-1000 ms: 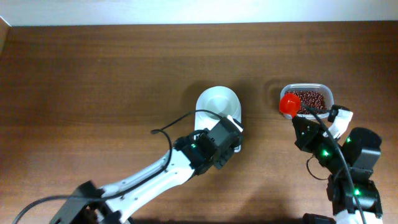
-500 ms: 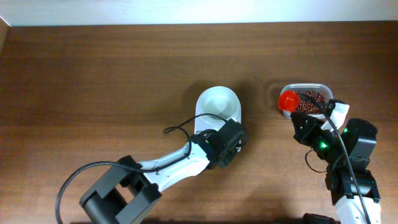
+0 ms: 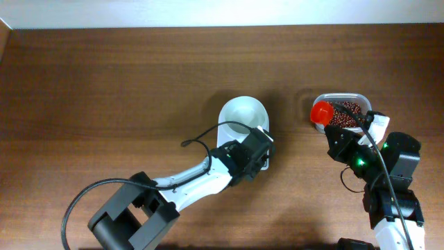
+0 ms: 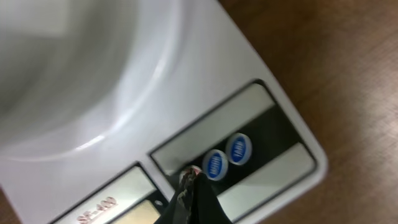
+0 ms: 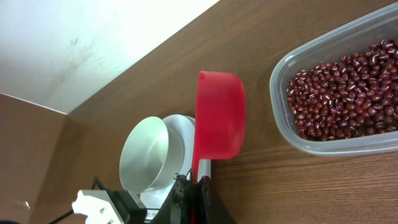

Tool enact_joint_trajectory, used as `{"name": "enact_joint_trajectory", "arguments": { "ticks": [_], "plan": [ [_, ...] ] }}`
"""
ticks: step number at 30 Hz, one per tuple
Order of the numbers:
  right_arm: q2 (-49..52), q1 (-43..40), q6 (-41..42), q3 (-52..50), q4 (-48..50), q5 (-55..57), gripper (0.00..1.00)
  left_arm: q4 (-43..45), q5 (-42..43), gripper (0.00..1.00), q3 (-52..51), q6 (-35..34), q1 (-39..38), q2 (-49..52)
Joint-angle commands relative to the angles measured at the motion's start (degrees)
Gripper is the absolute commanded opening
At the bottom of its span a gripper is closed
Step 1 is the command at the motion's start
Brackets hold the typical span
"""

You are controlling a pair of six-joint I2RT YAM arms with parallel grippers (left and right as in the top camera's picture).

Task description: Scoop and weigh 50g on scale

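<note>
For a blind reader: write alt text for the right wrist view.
A red scoop, gripped by its handle in the shut fingers, hangs between a clear tub of red-brown beans and the white scale with its bowl.

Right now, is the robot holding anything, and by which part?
The right tool holds the red scoop by its handle; the left tool holds nothing.

Dark brown wood-grain table; white wall along far edge; even light.
</note>
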Motion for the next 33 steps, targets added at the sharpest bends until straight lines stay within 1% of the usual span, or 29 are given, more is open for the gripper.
{"name": "enact_joint_trajectory", "arguments": {
  "ticks": [1,4,24,33],
  "plan": [
    [0.0,-0.4,-0.5,1.1,0.2,-0.1,0.04,0.6,0.0,0.00,0.9,0.7,1.6,0.7],
    [0.0,-0.4,-0.5,1.1,0.2,-0.1,0.04,0.7,2.3,0.00,0.9,1.7,1.7,0.7],
    [0.0,-0.4,-0.5,1.1,0.2,0.0,0.04,1.7,3.5,0.00,0.9,1.7,1.6,2.9],
    [0.0,-0.4,-0.5,1.1,0.2,0.1,0.04,-0.5,5.7,0.00,0.9,1.8,1.6,2.9]
  ]
}}
